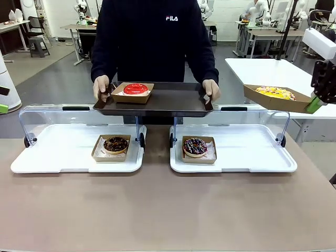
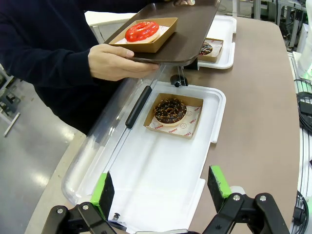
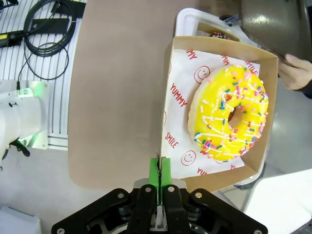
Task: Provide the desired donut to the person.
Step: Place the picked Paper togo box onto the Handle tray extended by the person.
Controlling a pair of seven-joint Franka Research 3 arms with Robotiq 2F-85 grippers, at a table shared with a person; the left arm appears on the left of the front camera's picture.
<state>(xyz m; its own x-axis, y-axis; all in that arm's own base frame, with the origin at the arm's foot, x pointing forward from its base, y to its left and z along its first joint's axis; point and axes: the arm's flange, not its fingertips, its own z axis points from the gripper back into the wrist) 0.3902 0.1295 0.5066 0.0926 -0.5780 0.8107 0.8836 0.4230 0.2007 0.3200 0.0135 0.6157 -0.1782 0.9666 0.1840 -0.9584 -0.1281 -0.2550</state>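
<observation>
Right gripper: pinches the rim of the yellow donut's box, in air beside the person's tray.
Left gripper: spread, empty.
Risk: thin grip; box may tilt and donut slide.

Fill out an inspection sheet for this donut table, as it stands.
Surface: brown table with two white trays.
Job's things: yellow donut in its box; red donut on the person's dark tray; two chocolate donuts on the white trays.
Clutter: nothing seen.
Grippers: right gripper shut on the box edge; left gripper open, empty.
Cables: black cables beside the table.
Surroundings: other tables behind.
</observation>
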